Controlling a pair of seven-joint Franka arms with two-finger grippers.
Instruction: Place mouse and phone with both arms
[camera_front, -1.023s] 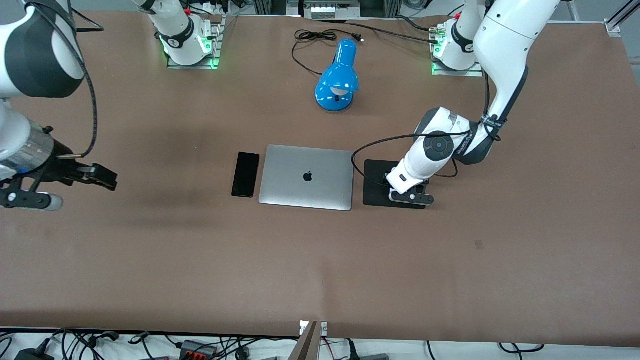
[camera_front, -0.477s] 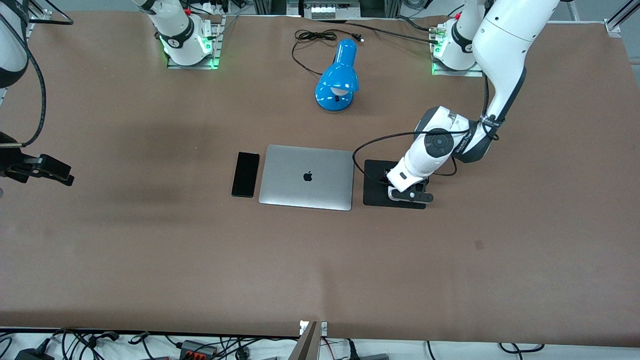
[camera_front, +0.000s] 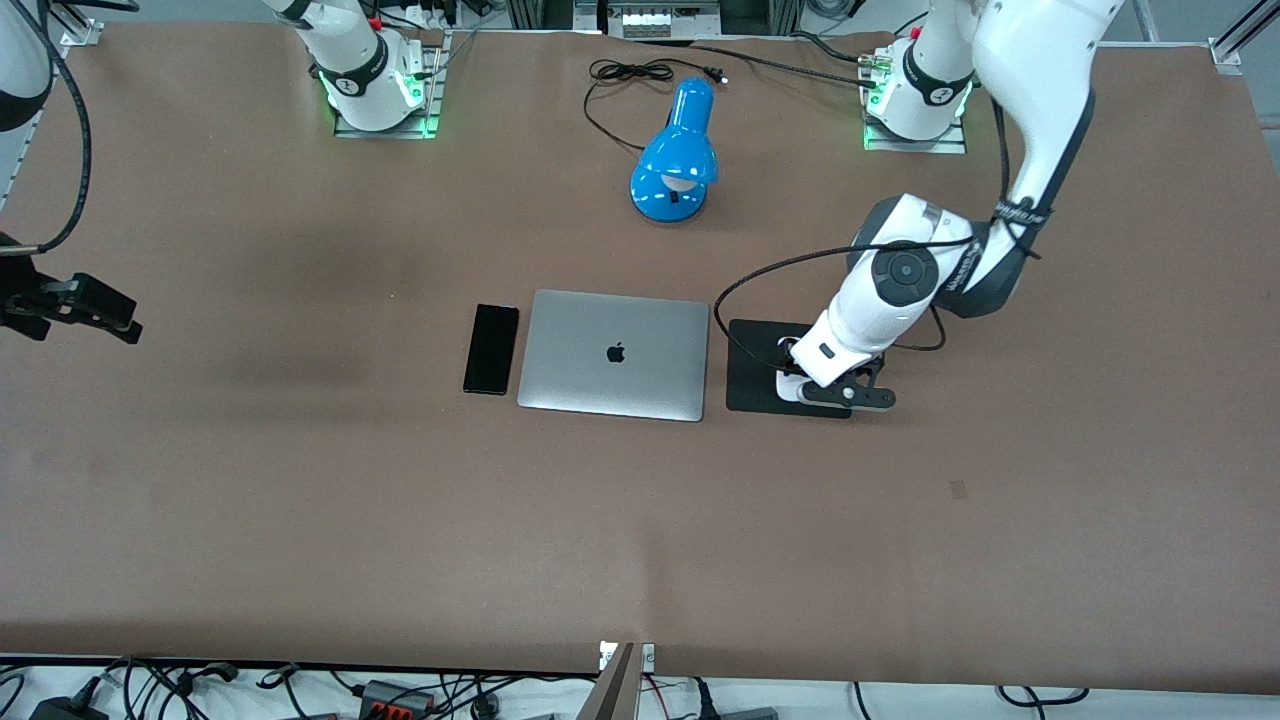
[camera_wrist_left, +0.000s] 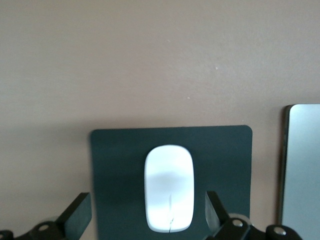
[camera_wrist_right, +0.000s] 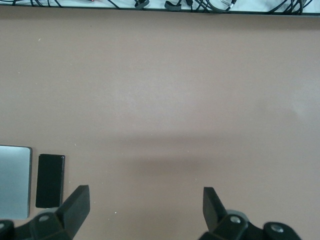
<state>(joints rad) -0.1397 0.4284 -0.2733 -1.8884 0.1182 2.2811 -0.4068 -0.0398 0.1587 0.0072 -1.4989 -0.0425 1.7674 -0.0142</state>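
The white mouse lies on the black mouse pad, beside the closed silver laptop toward the left arm's end. My left gripper is open and above the mouse, with its fingers clear of the mouse's sides. In the front view the left gripper is over the pad and hides part of the mouse. The black phone lies flat on the table, beside the laptop toward the right arm's end. It also shows in the right wrist view. My right gripper is open and empty over bare table at the right arm's end.
A blue desk lamp with a black cord lies farther from the front camera than the laptop. The arm bases stand at the table's back edge. Cables hang along the table's front edge. The laptop's edge runs next to the pad.
The right gripper has drawn away from the phone toward the right arm's end of the table. The left hand has shifted slightly toward the left arm's end, still over the pad.
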